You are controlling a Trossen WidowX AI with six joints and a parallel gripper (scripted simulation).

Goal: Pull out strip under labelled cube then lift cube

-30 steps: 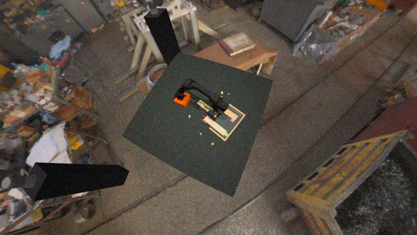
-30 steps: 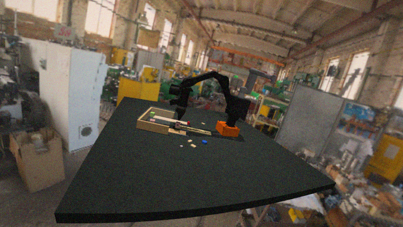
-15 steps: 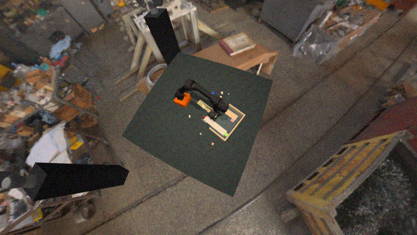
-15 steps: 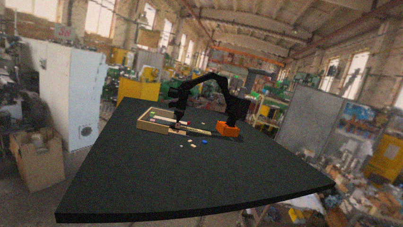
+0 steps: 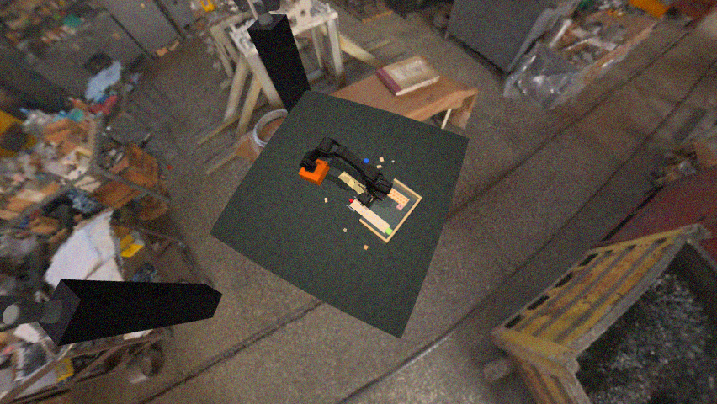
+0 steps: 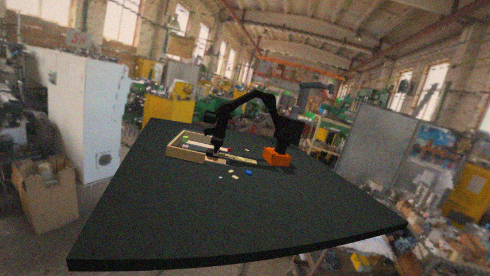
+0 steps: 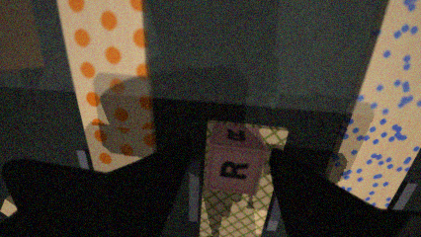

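Note:
A pink cube marked R sits on the end of the green cross-hatched strip. The strip sticks out from the wooden frame toward the arm's base. My gripper is part open, with one finger on each side of the R cube. Whether the fingers touch it is not clear. The orange-dotted strip and the blue-speckled strip lie on either side. The gripper hides the R cube in the top view.
A green cube and another pink cube are at the strips' far ends. A red cylinder stands near the blue-speckled strip. A blue disc and several small tan blocks lie around.

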